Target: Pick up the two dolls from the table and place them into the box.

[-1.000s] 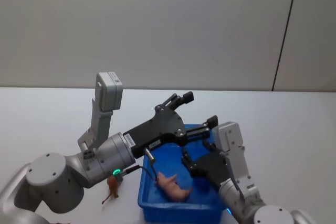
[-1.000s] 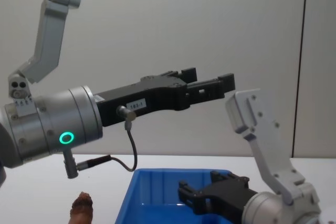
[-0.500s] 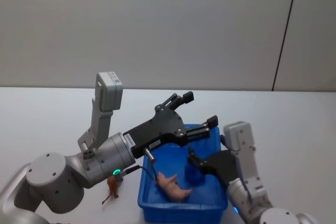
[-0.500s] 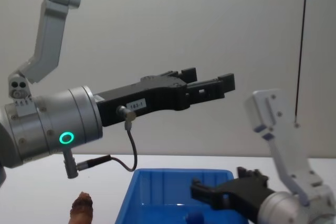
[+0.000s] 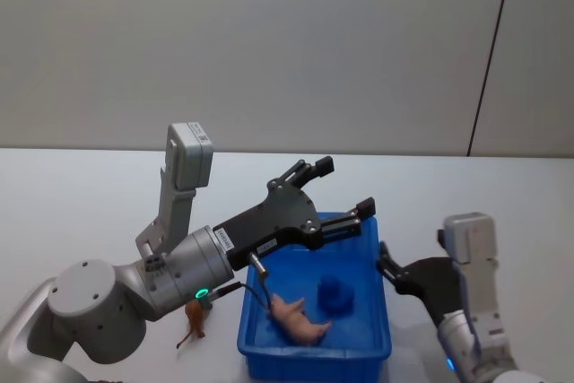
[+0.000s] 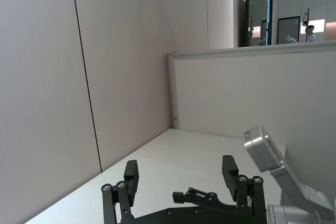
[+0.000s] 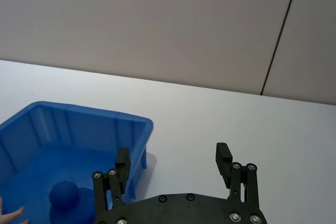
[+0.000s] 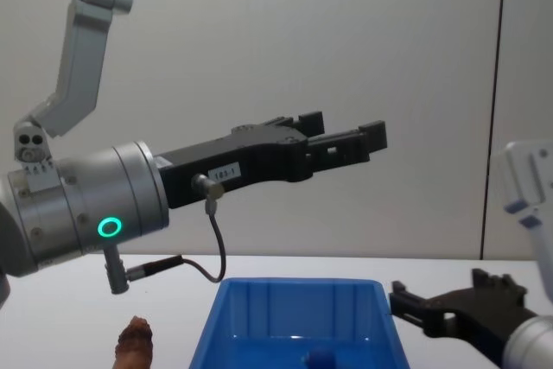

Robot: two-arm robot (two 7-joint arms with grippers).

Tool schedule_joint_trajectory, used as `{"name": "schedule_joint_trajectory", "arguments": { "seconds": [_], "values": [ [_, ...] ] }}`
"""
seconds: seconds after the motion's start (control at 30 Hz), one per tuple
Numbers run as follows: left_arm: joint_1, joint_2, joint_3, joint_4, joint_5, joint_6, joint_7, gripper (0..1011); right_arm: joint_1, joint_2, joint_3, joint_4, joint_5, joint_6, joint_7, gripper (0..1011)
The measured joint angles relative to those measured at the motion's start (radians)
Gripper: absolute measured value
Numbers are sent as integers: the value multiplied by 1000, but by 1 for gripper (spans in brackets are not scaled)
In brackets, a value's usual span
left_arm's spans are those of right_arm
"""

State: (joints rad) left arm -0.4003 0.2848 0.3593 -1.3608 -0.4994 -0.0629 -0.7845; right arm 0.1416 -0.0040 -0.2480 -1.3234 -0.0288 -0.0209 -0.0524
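Blue plastic box (image 5: 314, 365): open side up on the white table (image 5: 81, 195), directly before the robot.

Contents of the box:
- dark-blue doll (image 5: 335, 292): on the floor of the box, about midway along it and toward the right wall, round top upward.
- pale pink toy figure (image 5: 299, 318): lying on its side on the floor, toward the near left part, close to the dark-blue doll but apart from it.

Outside the box:
- reddish-brown doll (image 5: 194, 320): upright on thin legs on the table, just beside the left wall near the front corner, under the left arm's wrist.

Left gripper (image 5: 344, 186): raised over the far end of the box and pointing mostly to the right and somewhat forward. The chest view places it well above the rim. Fingers spread wide apart with nothing between them. A thin black cable (image 8: 216, 252) loops below the wrist.

Right gripper (image 5: 387, 262): low, just outside the right wall of the box and at about rim height. Fingers apart and empty. In the right wrist view the far right corner of the box and the dark-blue doll lie beyond one finger, with bare table beyond the other.
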Motion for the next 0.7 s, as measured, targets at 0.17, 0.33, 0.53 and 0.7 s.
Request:
{"name": "schedule_joint_trajectory", "arguments": {
  "seconds": [0.17, 0.33, 0.53, 0.7],
  "values": [
    [0, 0, 0, 0, 0, 0, 0, 1001, -18, 12, 10, -26, 4, 0, -21, 1001],
    [0, 1, 0, -2, 0, 0, 0, 1001, -30, 19, 16, -41, 7, 0, -34, 1001],
    [3, 13, -7, -21, -2, 5, 5, 1001, -41, 26, 22, -55, 9, 0, -46, 1001],
    [8, 24, -15, -42, -6, 19, 20, 1001, -45, 29, 25, -61, 10, 0, -51, 1001]
  ]
}}
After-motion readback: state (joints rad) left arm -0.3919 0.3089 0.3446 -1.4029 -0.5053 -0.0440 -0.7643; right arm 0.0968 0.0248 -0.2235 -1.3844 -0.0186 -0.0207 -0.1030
